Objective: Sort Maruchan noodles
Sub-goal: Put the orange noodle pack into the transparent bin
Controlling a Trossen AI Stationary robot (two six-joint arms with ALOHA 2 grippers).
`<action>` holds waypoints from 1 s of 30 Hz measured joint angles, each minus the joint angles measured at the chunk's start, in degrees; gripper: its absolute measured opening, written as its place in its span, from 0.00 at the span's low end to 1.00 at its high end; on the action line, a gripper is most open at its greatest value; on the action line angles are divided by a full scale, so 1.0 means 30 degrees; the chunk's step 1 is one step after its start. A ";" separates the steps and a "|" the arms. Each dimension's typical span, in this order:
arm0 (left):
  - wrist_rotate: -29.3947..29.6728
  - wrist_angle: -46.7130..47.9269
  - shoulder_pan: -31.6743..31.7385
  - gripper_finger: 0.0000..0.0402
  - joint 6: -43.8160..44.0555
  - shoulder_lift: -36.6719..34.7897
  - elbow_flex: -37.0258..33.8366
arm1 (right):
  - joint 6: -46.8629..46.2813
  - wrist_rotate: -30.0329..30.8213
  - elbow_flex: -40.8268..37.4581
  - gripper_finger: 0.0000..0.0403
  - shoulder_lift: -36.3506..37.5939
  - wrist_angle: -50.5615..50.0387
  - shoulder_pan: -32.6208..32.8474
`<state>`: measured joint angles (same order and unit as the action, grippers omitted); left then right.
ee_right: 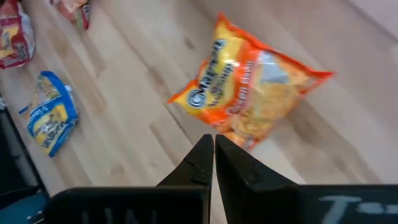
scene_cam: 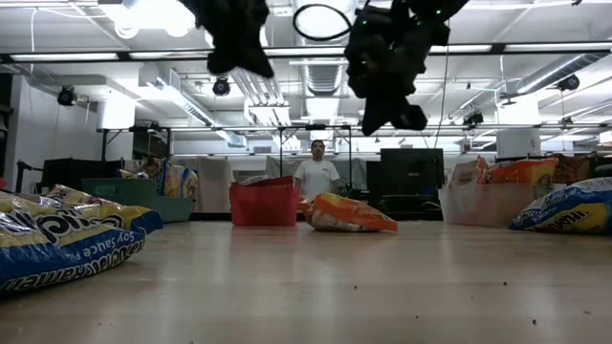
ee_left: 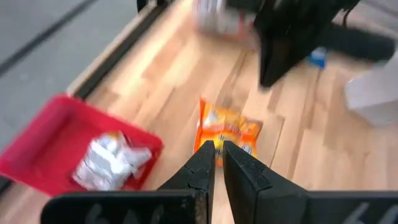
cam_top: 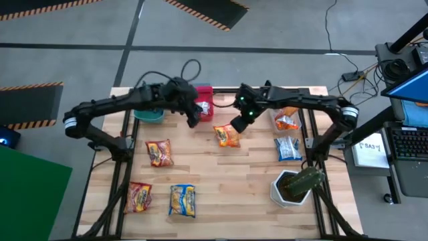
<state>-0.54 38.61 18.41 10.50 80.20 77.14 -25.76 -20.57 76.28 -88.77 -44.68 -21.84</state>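
An orange noodle packet [cam_top: 227,136] lies flat on the wooden table's middle, also seen as the orange packet [ee_right: 255,99] below my right fingers. My right gripper [cam_top: 237,124] hangs shut well above its far side and touches nothing. My left gripper [cam_top: 194,115] is shut and empty, raised beside the red bin [cam_top: 204,100], which holds a silver packet [ee_left: 109,162]. Two red packets [cam_top: 159,152] [cam_top: 139,196] and a yellow-and-blue packet [cam_top: 182,199] lie flat at the near left. A silver-and-blue packet [cam_top: 287,148] lies at the right.
A teal bin [cam_top: 148,114] stands at the far left. An orange packet [cam_top: 287,121] sits in a clear bin at the far right. A white pot with a plant [cam_top: 291,187] stands near the right front corner. A person [scene_cam: 316,177] stands in the room beyond.
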 joint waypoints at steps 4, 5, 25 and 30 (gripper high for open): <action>-0.0564 -0.2943 0.0000 0.04 0.1338 0.0479 -0.2888 | 0.0357 0.0697 -0.1052 0.02 0.0936 0.0071 -0.0523; -0.0859 -0.4158 -0.0017 0.04 0.1667 0.0700 -0.3652 | 0.0463 0.0770 -0.1419 0.02 0.1102 0.0184 -0.0726; -0.2565 -1.2628 -0.1478 0.00 0.3154 0.7924 -0.5177 | -0.5919 -0.0374 -0.7791 0.29 0.1086 0.7270 -0.1858; -0.2549 -1.2879 -0.1754 0.00 0.2871 0.9215 -0.4854 | -0.6060 -0.0281 -0.7769 0.51 0.0789 0.7870 -0.1855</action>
<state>-8.18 -0.03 13.15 19.11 107.84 62.58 -43.94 -21.41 52.97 -86.40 -21.07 -27.41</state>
